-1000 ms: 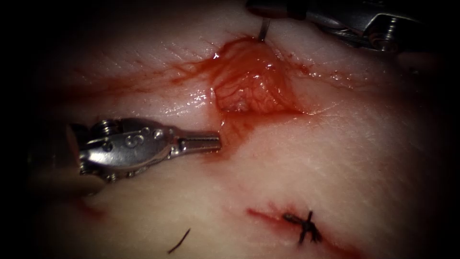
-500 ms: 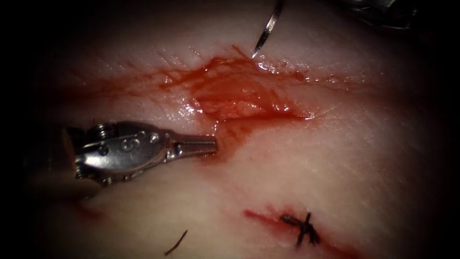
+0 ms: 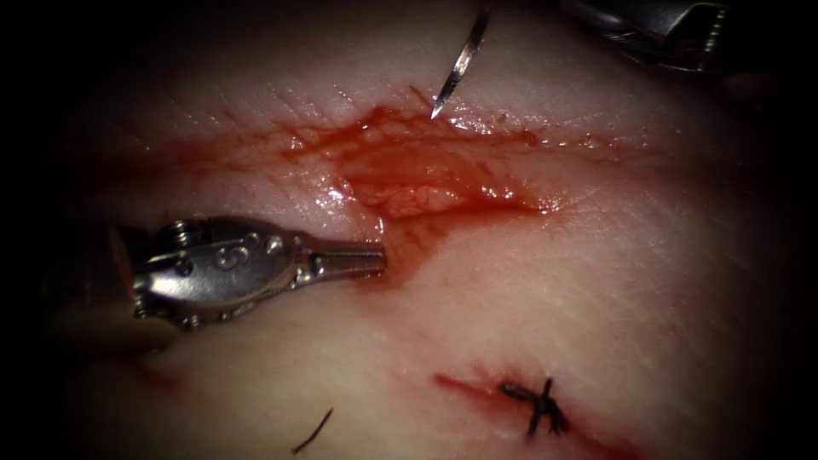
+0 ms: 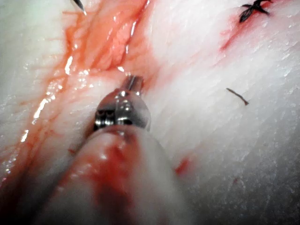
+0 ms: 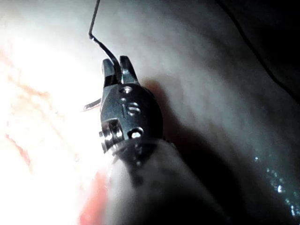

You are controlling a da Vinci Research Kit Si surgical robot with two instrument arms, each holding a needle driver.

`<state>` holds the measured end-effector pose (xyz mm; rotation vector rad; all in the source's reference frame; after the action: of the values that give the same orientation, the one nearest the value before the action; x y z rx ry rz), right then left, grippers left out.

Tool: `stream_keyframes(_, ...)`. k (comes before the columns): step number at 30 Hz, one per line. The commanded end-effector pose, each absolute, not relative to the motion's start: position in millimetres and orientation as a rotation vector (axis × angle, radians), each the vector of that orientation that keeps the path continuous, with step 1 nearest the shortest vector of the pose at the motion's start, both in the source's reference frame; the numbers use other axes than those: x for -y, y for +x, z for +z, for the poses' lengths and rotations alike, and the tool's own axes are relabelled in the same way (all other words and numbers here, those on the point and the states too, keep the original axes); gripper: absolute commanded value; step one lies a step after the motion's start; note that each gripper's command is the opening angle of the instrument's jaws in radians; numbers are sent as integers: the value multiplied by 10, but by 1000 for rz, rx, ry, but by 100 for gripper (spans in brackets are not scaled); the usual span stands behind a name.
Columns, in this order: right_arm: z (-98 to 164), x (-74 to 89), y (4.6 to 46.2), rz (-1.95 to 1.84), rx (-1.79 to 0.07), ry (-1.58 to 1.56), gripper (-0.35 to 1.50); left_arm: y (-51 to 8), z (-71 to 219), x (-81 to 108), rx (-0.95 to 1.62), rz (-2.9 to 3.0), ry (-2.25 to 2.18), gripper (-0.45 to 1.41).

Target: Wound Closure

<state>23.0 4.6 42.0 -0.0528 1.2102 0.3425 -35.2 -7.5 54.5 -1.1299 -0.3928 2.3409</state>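
Endoscope view: my left tool (image 3: 375,260), pressed together, holds nothing, left of the cut (image 3: 426,183). Above the cut's upper edge, the needle (image 3: 458,68) hangs steeply, tip down, clear of tissue (image 3: 596,281); my right tool (image 5: 117,65) pinches it.

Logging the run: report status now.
Right tool shut on needle, tip clear above cut. Left tool shut, holding nothing, beside cut. Nothing obstructing.

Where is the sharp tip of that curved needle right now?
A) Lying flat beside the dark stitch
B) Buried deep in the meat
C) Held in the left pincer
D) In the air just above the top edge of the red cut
D: the needle hangs from the right pincer, its bare tip just above the cut, not in the tissue.
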Motion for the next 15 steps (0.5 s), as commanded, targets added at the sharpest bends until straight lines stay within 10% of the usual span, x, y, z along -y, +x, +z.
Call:
stream_keyframes(1,418,-48,237,341,-1213,-49,-35,-358,549,75,395,2339,-1132,-3)
stream_keyframes(15,428,-22,237,301,-1194,-46,-35,-359,538,73,401,2343,-1134,-3)
